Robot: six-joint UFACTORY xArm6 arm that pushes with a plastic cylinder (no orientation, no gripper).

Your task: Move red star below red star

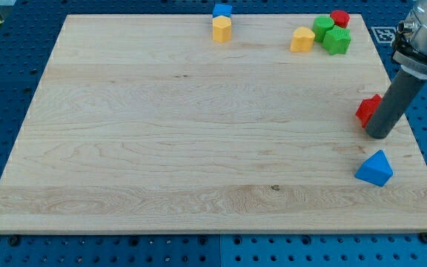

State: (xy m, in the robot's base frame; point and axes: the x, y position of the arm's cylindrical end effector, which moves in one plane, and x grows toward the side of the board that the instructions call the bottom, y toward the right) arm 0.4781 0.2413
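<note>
A red block (366, 110), its shape partly hidden, lies near the board's right edge. My tip (378, 136) rests on the board just to the block's lower right, touching or nearly touching it, and the rod covers the block's right side. A second red block (339, 18) sits at the view's top right, behind two green blocks (323, 27) (337, 41). Its shape cannot be made out.
A blue triangular block (375, 168) lies below my tip near the right edge. A yellow block (302, 39) sits left of the green ones. A yellow block (222, 30) with a blue block (222, 10) behind it stands at the top middle. The wooden board (199, 133) fills the view.
</note>
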